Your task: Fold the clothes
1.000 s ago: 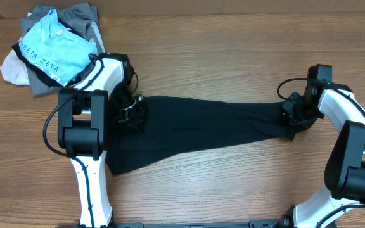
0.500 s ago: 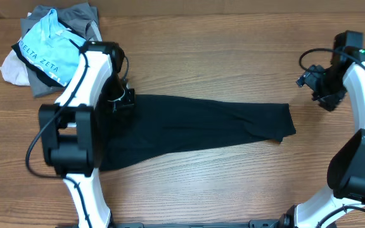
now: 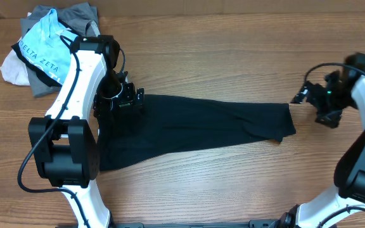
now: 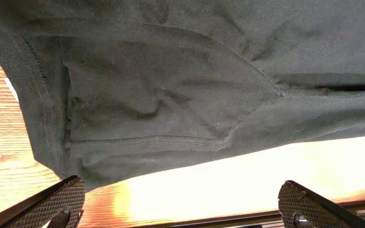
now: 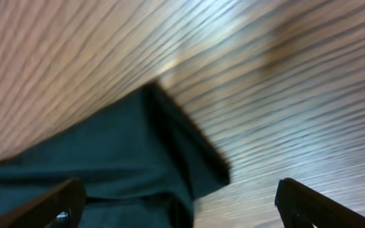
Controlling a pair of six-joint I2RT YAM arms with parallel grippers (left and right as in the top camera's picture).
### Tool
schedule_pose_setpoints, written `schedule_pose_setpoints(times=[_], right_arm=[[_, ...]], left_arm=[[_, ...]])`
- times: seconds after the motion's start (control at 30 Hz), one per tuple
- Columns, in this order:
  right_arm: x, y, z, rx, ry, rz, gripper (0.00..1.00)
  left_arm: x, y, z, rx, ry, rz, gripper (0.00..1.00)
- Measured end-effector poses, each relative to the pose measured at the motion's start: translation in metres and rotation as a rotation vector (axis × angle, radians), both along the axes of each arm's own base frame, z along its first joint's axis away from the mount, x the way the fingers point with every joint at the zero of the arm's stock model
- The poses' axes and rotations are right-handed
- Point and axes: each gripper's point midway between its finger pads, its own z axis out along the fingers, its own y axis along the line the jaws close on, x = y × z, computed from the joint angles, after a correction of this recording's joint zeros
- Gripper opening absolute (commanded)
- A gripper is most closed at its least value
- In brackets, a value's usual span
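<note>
The clothes, a pair of black pants, lie as a long band across the middle of the wooden table. My left gripper (image 3: 128,101) hovers over the pants' left end. In the left wrist view this gripper (image 4: 185,206) is open, and wrinkled black fabric with a hem (image 4: 170,82) lies beyond its fingers. My right gripper (image 3: 301,95) hangs just right of the pants' right end, apart from it. In the right wrist view that gripper (image 5: 182,209) is open, with the pants' corner (image 5: 138,152) below and nothing held.
A pile of garments sits at the back left: a light blue "DELTA ZETA" shirt (image 3: 49,52), grey cloth (image 3: 75,18) and white cloth (image 3: 11,68). The left arm's base stands at the front left, the right arm's at the front right.
Both grippers have opened and let go of the pants' ends. The right gripper has drawn back to the right, off the fabric. The pants have settled flat.
</note>
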Motion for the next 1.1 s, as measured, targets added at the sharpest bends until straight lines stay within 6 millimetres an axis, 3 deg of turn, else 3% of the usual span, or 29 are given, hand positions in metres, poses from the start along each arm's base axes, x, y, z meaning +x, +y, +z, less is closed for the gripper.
schedule_pose_setpoints(times=[0.17,0.27,0.43,0.67,0.93,1.1], right_arm=[[-0.002,-0.023,0.005,0.061,-0.069,-0.024,1.0],[-0.005,-0.023,0.007,0.084,-0.091,0.018,1.0],[-0.009,-0.01,-0.001,0.145,-0.085,0.075,1.0],[-0.028,0.015,-0.046,0.321,0.024,0.109,1.0],[-0.032,0.027,-0.046,0.377,0.036,0.12,0.95],[-0.028,0.049,-0.049,0.382,0.039,0.182,0.9]], left_arm=[[0.001,0.0,0.0,-0.001,-0.003,0.0,1.0],[0.003,0.0,-0.001,-0.002,-0.012,0.0,1.0],[0.004,-0.001,-0.001,-0.003,-0.019,0.0,1.0],[0.004,-0.001,-0.001,-0.002,-0.019,0.0,1.0],[0.005,-0.001,-0.001,-0.003,-0.021,0.0,1.0],[0.007,-0.001,-0.001,-0.004,-0.028,0.0,1.0]])
